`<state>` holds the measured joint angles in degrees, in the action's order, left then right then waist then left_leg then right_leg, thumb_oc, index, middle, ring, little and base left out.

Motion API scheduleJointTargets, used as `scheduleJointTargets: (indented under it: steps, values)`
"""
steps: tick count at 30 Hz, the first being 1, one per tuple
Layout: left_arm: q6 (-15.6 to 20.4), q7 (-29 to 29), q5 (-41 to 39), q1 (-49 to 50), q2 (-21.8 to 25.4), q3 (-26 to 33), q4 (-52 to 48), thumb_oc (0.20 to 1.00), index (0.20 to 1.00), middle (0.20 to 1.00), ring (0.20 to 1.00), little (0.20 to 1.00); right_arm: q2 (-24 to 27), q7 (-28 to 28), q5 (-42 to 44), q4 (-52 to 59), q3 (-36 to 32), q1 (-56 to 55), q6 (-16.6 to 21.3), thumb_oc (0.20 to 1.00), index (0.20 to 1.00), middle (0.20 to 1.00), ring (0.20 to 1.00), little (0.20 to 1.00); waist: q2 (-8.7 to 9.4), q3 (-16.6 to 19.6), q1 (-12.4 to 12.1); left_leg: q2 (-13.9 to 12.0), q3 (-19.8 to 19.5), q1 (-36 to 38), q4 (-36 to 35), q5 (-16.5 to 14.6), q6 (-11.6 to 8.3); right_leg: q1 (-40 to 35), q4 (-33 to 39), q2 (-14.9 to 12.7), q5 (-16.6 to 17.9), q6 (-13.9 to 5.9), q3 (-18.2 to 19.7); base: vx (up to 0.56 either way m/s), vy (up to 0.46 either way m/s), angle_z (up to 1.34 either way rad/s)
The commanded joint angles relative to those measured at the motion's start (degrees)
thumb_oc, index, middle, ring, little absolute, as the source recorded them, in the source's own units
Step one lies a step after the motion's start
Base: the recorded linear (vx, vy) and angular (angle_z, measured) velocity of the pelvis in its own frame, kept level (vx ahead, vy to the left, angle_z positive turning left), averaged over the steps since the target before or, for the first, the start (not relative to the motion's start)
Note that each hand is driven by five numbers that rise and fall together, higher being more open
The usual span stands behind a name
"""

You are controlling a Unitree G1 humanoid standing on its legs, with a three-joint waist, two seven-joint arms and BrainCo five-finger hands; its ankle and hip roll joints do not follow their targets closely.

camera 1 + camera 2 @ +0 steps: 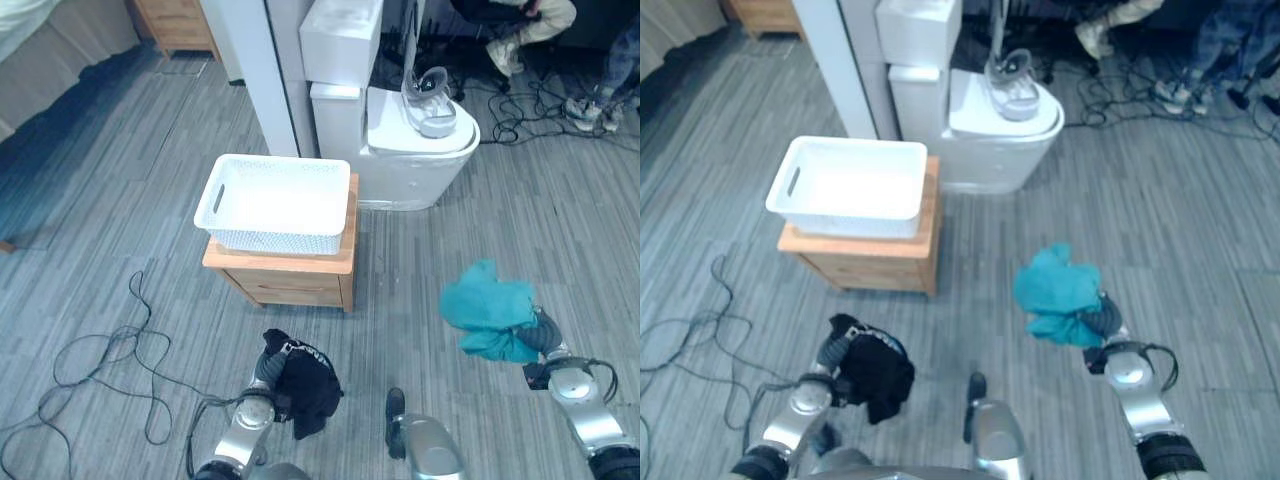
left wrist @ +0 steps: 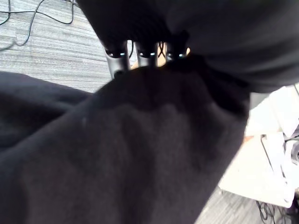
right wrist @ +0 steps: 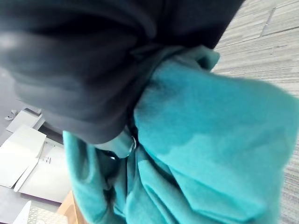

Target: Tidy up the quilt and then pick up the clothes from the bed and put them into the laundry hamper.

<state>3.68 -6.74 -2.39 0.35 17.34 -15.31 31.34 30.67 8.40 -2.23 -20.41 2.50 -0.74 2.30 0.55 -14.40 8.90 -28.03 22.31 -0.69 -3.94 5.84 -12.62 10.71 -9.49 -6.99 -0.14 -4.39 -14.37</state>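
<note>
**A:** Where's the laundry at right now?

**B:** From my feed, the left robot hand (image 1: 268,368) has its fingers curled into the black garment (image 1: 308,392), which hangs bunched just beside it. The right robot hand (image 1: 1102,318) is clamped on the teal garment (image 1: 1058,292), wadded up above its fingers.

**A:** And the hamper?

**B:** The white hamper (image 1: 275,203) sits on a small wooden surface (image 1: 290,275), ahead of the left robot hand, well apart from both.

perforated plastic hamper (image 1: 275,203), matt wooden stand (image 1: 290,275)
</note>
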Motion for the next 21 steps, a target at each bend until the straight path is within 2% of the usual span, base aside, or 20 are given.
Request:
scheduleJointTargets:
  steps: [1, 2, 3, 5, 6, 7, 8, 9, 10, 11, 12, 13, 14, 15, 16, 17, 18, 21]
  values:
    - [3.9, 0.5, 2.1, 1.9, 6.0, 3.6, -6.8, 0.200, 0.200, 0.200, 0.200, 0.200, 0.6, -0.6, -0.6, 4.2, -0.7, -1.4, 3.0, 0.200, 0.200, 0.200, 0.200, 0.200, 0.22, 3.0, -0.2, 2.6, -0.2, 2.7, -0.8, 3.3, -2.38, -9.3, 11.2, -13.2, 6.4, -10.61, 0.5, 0.01, 0.392, 0.06]
    - [3.6, 0.5, 2.2, 3.0, 6.4, 4.4, -7.3, 0.200, 0.200, 0.200, 0.200, 0.200, 0.2, -0.7, -1.9, 4.2, -0.5, -0.9, 2.3, 0.200, 0.200, 0.200, 0.200, 0.200, 1.07, 2.5, -0.9, 4.5, -0.7, 3.0, -0.5, 1.0, -2.19, -9.0, 10.4, -15.6, 10.5, -10.61, 0.7, -0.01, 0.183, 0.08]
    - [3.5, 0.5, 2.2, 3.0, 6.5, 4.5, -7.4, 0.200, 0.200, 0.200, 0.200, 0.200, 0.1, -0.6, -1.9, 4.2, -0.5, -0.8, 2.3, 0.200, 0.200, 0.200, 0.200, 0.200, 1.20, 2.6, -1.0, 4.6, -0.6, 2.9, -0.5, 1.2, -2.15, -8.8, 10.4, -15.6, 10.7, -10.61, 0.9, -0.03, 0.227, -0.11]
    - [3.2, 0.5, 2.6, 4.0, 7.5, 5.3, -7.4, 0.200, 0.200, 0.200, 0.200, 0.200, -0.8, -1.0, -2.5, 3.8, 1.1, 1.2, 1.9, 0.200, 0.200, 0.200, 0.200, 0.200, 2.80, 1.4, -2.2, 6.3, 0.6, 3.8, -0.2, -0.5, -1.13, -6.2, 8.0, -17.4, 15.4, -10.61, 1.1, -0.06, 0.163, -0.15]
    - [2.9, 0.5, 2.7, 5.1, 8.4, 6.2, -7.4, 0.200, 0.200, 0.200, 0.200, 0.200, -1.0, -1.5, -3.2, 4.2, 2.4, 2.4, 2.0, 0.200, 0.200, 0.200, 0.200, 0.200, 3.32, 0.7, -3.3, 7.2, 2.4, 5.3, 0.1, -2.0, -0.14, -4.5, 6.7, -18.3, 16.5, -10.61, -1.8, -0.04, 0.165, -0.18]
    - [2.9, 0.5, 2.7, 5.1, 8.4, 6.3, -7.5, 0.200, 0.200, 0.200, 0.200, 0.200, -1.1, -1.5, -3.3, 4.1, 2.5, 2.5, 2.0, 0.200, 0.200, 0.200, 0.200, 0.200, 3.39, 0.7, -3.3, 7.3, 2.5, 5.4, 0.1, -2.0, -0.12, -4.5, 6.6, -18.3, 16.5, -10.61, -1.7, 0.02, 0.274, -0.75]
    - [2.6, 1.0, 2.3, 6.4, 8.5, 6.4, -7.7, 0.200, 0.200, 0.200, 0.200, 0.200, -0.8, -1.5, -3.8, 4.5, 3.3, 3.4, 2.1, 0.200, 0.200, 0.200, 0.200, 0.200, 3.94, 0.1, -3.2, 8.9, 3.4, 6.6, 0.0, -2.9, 1.12, -3.5, 5.5, -15.9, 14.2, -10.61, -2.4, 0.03, 0.181, -0.89]
    - [2.6, 1.0, 2.3, 6.5, 8.5, 6.4, -7.8, 0.200, 0.200, 0.200, 0.200, 0.200, -0.8, -1.5, -3.8, 4.4, 3.3, 3.4, 2.1, 0.200, 0.200, 0.200, 0.200, 0.200, 3.96, 0.1, -3.2, 8.9, 3.5, 6.7, 0.1, -3.0, 1.11, -3.4, 5.3, -15.9, 14.1, -10.61, -2.3, 0.05, 0.246, -0.76]
    - [2.5, 1.3, 2.1, 6.4, 8.4, 6.3, -7.6, 0.200, 0.200, 0.200, 0.200, 0.200, -1.0, -1.6, -3.3, 4.6, 3.3, 3.5, 2.1, 0.200, 0.200, 0.200, 0.200, 0.200, 4.24, -0.1, -2.7, 9.7, 3.3, 7.0, 0.0, -3.3, 1.78, -2.7, 4.6, -13.7, 12.7, -10.61, -0.8, 0.02, 0.067, -0.18]
    - [2.5, 1.3, 2.1, 6.4, 8.4, 6.3, -7.5, 0.200, 0.200, 0.200, 0.200, 0.200, -1.0, -1.6, -3.2, 4.6, 3.3, 3.5, 2.1, 0.200, 0.200, 0.200, 0.200, 0.200, 4.24, -0.2, -2.8, 9.7, 3.4, 7.1, 0.0, -3.4, 1.76, -2.6, 4.4, -13.7, 12.5, -10.61, -0.7, 0.01, 0.162, -0.06]
    - [2.4, 1.5, 2.1, 5.9, 8.4, 5.9, -7.1, 0.200, 0.200, 0.200, 0.200, 0.200, -1.1, -1.8, -2.3, 4.7, 3.3, 3.4, 2.4, 0.200, 0.200, 0.200, 0.200, 0.200, 4.45, -0.4, -2.3, 10.6, 3.1, 7.1, 0.1, -3.8, 2.54, -2.4, 3.6, -11.1, 9.9, -10.61, 1.3, -0.02, 0.232, 0.00]
    - [2.5, 1.6, 2.1, 5.2, 8.1, 5.6, -6.5, 0.200, 0.200, 0.200, 0.200, 0.200, -1.2, -2.3, -0.7, 4.8, 3.4, 3.5, 2.7, 0.200, 0.200, 0.200, 0.200, 0.200, 5.01, -0.7, -2.0, 12.9, 2.7, 7.3, 0.6, -5.0, 3.86, -4.0, 4.3, -8.8, 7.0, -10.13, 3.1, -0.02, 0.277, -0.01]
    - [2.4, 1.7, 2.2, 4.7, 8.0, 5.2, -6.6, 0.200, 0.200, 0.200, 0.200, 0.200, -1.4, -2.2, -0.2, 4.8, 3.4, 3.2, 2.7, 0.200, 0.200, 0.200, 0.200, 0.200, 5.00, -0.5, -1.8, 13.8, 2.2, 7.1, 1.0, -5.6, 4.26, -5.0, 5.4, -8.3, 5.6, -9.55, 3.6, -0.01, 0.256, -0.03]
    - [2.4, 1.9, 2.5, 3.9, 7.3, 5.0, -6.8, 0.200, 0.200, 0.200, 0.200, 0.200, -1.6, -2.8, 0.4, 4.8, 3.4, 2.6, 2.6, 0.200, 0.200, 0.200, 0.200, 0.200, 5.00, 0.0, -1.2, 15.0, 1.5, 6.9, 3.1, -6.7, 4.88, -6.2, 6.4, -7.4, 4.2, -8.78, 6.3, -0.01, 0.114, 0.00]
    - [2.4, 1.8, 2.5, 3.9, 7.3, 5.1, -6.8, 0.200, 0.200, 0.200, 0.200, 0.200, -1.6, -2.8, 0.4, 4.8, 3.4, 2.7, 2.6, 0.200, 0.200, 0.200, 0.200, 0.200, 5.07, 0.0, -1.3, 15.0, 1.5, 6.6, 3.2, -6.5, 4.89, -6.0, 6.5, -7.4, 4.4, -8.67, 6.3, 0.04, 0.099, 0.00]
    - [-2.3, -4.3, 4.6, 2.1, 1.6, 11.3, 37.9, 0.200, 0.200, 0.200, 0.200, 0.200, -3.1, -7.3, 3.8, -22.0, 7.6, 6.4, -2.3, 0.200, 0.200, 0.200, 0.200, 0.200, 0.51, -1.5, -7.6, 4.2, -8.8, -2.1, -0.9, 5.7, -2.38, -6.7, 12.4, -12.0, 3.3, -10.61, 8.9, 0.00, 0.000, 0.00]
    - [-2.2, -4.2, 4.6, 2.2, 0.6, 10.4, 36.4, 0.200, 0.200, 0.200, 0.200, 0.200, -2.9, -6.8, 3.7, -22.0, 7.5, 6.6, -2.4, 0.200, 0.200, 0.200, 0.200, 0.200, -0.26, -0.7, -7.2, 4.0, -8.2, -2.5, -1.1, 5.5, -2.38, -7.6, 13.2, -11.2, 3.2, -10.61, 7.2, 0.00, 0.000, 0.00]
    - [-1.7, -4.6, 4.5, 2.2, -0.3, 9.5, 35.1, 0.200, 0.200, 0.200, 0.200, 0.200, -3.0, -6.3, 4.1, -22.0, 7.5, 6.7, -2.1, 0.200, 0.200, 0.200, 0.200, 0.200, -0.85, -0.2, -7.0, 3.9, -7.7, -2.2, -1.0, 5.6, -2.38, -8.9, 14.0, -11.0, 3.4, -10.61, 5.8, -0.02, 0.020, 0.18]
